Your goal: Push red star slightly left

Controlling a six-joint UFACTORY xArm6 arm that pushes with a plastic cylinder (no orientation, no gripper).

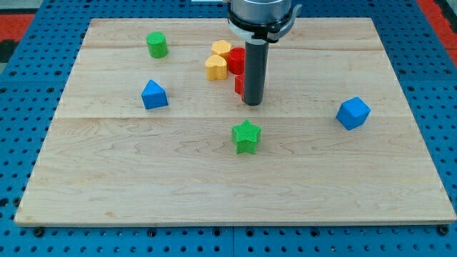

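Observation:
My tip (253, 103) rests on the board just above the view's centre. Directly behind the rod, a red block (240, 86) shows only as a sliver at the rod's left edge; its shape is hidden, and it may be the red star. A second red block (236, 61) sits just above it, next to two yellow blocks (216, 66), (221, 48). The tip looks to be touching or nearly touching the lower red block on its near side.
A green cylinder (157, 45) stands at the upper left. A blue triangular block (153, 94) is at the left. A green star (247, 136) lies below the tip. A blue cube-like block (353, 113) is at the right. The wooden board (107, 185) sits on a blue pegboard.

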